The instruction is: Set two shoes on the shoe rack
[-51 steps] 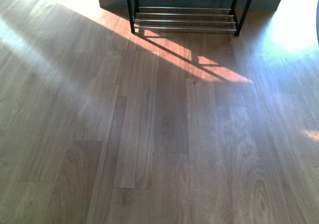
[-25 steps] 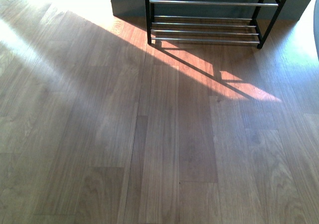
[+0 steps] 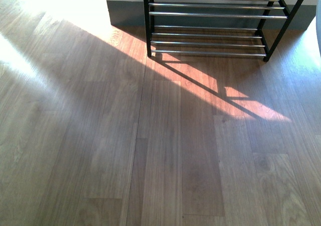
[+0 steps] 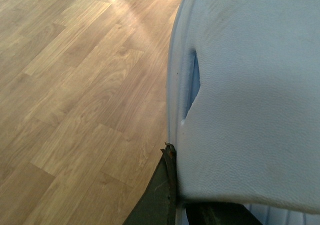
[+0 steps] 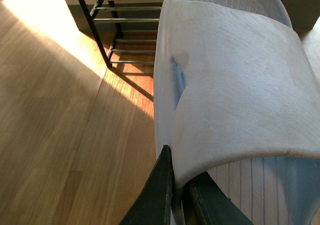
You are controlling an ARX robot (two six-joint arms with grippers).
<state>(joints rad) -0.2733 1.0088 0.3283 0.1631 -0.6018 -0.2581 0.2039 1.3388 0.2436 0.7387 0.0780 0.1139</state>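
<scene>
The shoe rack (image 3: 210,15), black frame with chrome bars, stands at the far end of the floor against the wall; it also shows in the right wrist view (image 5: 125,20). Neither arm shows in the front view. My left gripper (image 4: 177,185) is shut on the side wall of one shoe (image 4: 250,95), pale grey-white, held above the floor. My right gripper (image 5: 177,185) is shut on the side wall of the other shoe (image 5: 235,85), held above the floor with the rack beyond it. Both shoes fill much of their wrist views; laces are hidden.
Wood plank floor (image 3: 150,145) spreads between me and the rack, with a bright sunlit patch and the rack's shadow (image 3: 220,90) in front of it. A grey skirting and wall corner (image 3: 125,10) sits left of the rack.
The rack has come lower and larger in the front view and shifted right; more of its shelves show. The view has moved closer to the rack.
</scene>
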